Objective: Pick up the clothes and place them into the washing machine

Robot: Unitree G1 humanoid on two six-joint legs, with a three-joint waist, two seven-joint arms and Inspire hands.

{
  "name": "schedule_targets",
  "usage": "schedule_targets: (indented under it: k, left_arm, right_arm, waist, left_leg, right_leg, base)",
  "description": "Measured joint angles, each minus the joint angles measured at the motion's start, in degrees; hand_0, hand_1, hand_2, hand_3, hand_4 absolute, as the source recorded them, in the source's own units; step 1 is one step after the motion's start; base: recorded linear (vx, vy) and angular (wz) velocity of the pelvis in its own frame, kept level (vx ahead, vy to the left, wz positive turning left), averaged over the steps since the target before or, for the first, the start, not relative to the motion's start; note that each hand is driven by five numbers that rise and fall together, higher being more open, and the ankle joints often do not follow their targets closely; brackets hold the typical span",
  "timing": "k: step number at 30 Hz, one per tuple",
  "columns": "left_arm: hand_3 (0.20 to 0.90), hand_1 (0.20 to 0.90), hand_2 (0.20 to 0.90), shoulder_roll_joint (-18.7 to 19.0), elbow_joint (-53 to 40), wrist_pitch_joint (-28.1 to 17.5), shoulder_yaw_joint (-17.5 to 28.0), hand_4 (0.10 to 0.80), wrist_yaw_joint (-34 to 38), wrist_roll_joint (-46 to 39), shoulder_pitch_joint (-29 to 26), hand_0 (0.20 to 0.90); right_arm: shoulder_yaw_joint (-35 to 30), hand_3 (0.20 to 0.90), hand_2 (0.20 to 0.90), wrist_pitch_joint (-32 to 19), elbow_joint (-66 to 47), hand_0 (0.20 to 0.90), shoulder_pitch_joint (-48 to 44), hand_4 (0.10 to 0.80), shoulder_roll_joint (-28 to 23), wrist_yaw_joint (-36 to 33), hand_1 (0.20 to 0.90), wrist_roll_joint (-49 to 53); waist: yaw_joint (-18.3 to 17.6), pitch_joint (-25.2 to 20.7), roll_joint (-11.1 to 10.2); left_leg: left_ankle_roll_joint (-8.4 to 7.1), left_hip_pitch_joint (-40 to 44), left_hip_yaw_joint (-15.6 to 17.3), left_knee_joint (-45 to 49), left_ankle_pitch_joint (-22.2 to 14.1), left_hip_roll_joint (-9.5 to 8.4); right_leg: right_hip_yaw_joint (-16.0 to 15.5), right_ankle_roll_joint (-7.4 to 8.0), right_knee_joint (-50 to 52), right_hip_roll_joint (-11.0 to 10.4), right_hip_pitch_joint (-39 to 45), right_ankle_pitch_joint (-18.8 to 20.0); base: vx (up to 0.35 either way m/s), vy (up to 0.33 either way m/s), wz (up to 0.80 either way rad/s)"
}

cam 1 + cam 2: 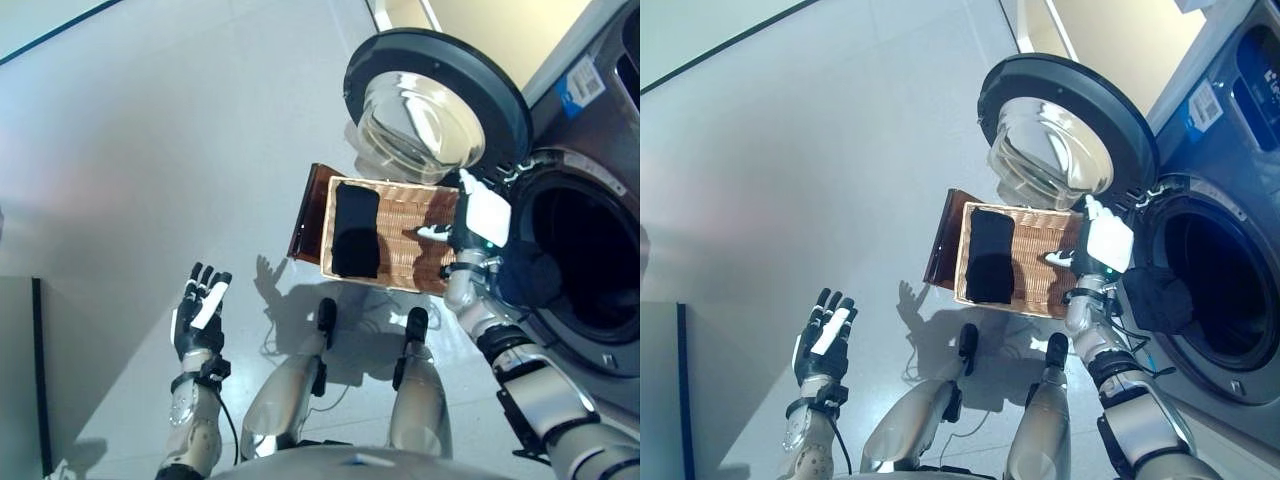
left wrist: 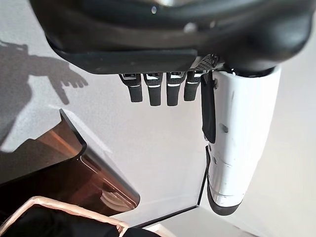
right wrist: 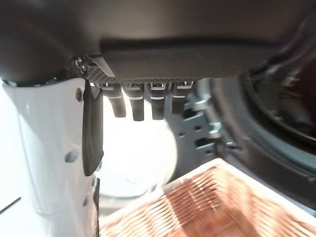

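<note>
A black garment (image 1: 356,231) lies in the left half of a wicker basket (image 1: 410,225) on the floor before the washing machine (image 1: 600,130). The machine's round door (image 1: 436,95) stands swung open, and dark clothing (image 1: 1160,300) rests at the lip of the drum (image 1: 590,255). My right hand (image 1: 484,213) hovers open over the basket's right edge, beside the drum opening, holding nothing. My left hand (image 1: 199,314) is raised open over bare floor, well left of the basket, empty.
A brown translucent lid or tray (image 1: 311,210) leans against the basket's left side. Grey floor (image 1: 150,150) spreads to the left. A dark upright edge (image 1: 40,370) stands at the lower left.
</note>
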Motion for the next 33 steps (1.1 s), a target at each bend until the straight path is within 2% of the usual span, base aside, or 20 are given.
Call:
schedule_targets:
  k: [9, 21, 25, 30, 33]
  left_arm:
    - [0.9, 0.9, 0.9, 0.1, 0.2, 0.0, -0.1, 0.8, -0.5, 0.1, 0.0, 0.9]
    - [0.9, 0.9, 0.9, 0.2, -0.8, 0.0, -0.3, 0.8, -0.4, 0.7, 0.0, 0.9]
    - [0.9, 0.9, 0.9, 1.2, -2.2, 0.0, -0.6, 0.8, -0.3, 0.9, 0.0, 0.9]
    - [0.9, 0.9, 0.9, 1.8, -5.7, 0.0, -0.8, 0.8, -0.3, 0.9, -1.2, 0.9]
    - [0.9, 0.9, 0.9, 1.8, -5.8, 0.0, -0.8, 0.8, -0.3, 0.9, -2.0, 0.9]
  right_arm:
    - [11.7, 0.9, 0.9, 1.8, 2.2, 0.9, -1.6, 0.8, -0.3, 6.2, 0.9, -11.5]
    - [14.8, 0.9, 0.9, 3.6, 12.3, 0.9, -6.5, 0.8, 1.7, 8.6, 0.9, -14.4]
    - [15.5, 0.9, 0.9, 4.3, 13.9, 0.9, -8.7, 0.8, 2.7, 8.7, 0.9, -15.0]
    - [17.0, 0.9, 0.9, 4.3, 15.2, 0.9, -13.4, 0.8, 2.2, 8.7, 0.9, -15.1]
    - [17.1, 0.9, 0.9, 4.4, 15.8, 0.9, -14.8, 0.8, 2.1, 9.4, 0.9, -15.1]
  waist:
    - [1.4, -0.4, -0.6]
    - [3.7, 0.0, -1.3]
    - [4.6, 0.8, -2.1]
    - [5.0, 4.9, -2.2]
    - [5.2, 5.8, -2.0]
  left_leg:
    - [-0.07, -0.4, -0.9, 0.0, 0.0, 0.26]
    - [-1.04, -2.6, -3.7, 0.0, 0.7, 0.67]
    - [-1.21, -3.6, -4.6, 0.0, 0.9, 0.64]
    - [-1.9, -5.6, -6.0, 0.5, 1.4, 0.62]
    - [-2.06, -7.0, -6.8, 1.0, 1.5, 0.57]
  right_leg:
    - [-1.5, -0.14, -1.1, 0.1, 0.9, 0.5]
    - [-4.6, -0.46, -1.9, 0.4, 0.6, 0.6]
    - [-5.3, -0.88, -1.7, 0.4, -0.1, 0.3]
    - [-6.7, -1.44, -0.4, 0.2, -1.6, 0.0]
    - [-8.0, -1.34, 0.8, -0.1, -2.5, -0.8]
  base:
    - [-0.013, -0.011, 0.06]
    - [-0.03, -0.013, 0.11]
    - [-0.043, -0.014, 0.07]
    - [-0.038, -0.025, 0.16]
    - [-0.035, -0.014, 0.26]
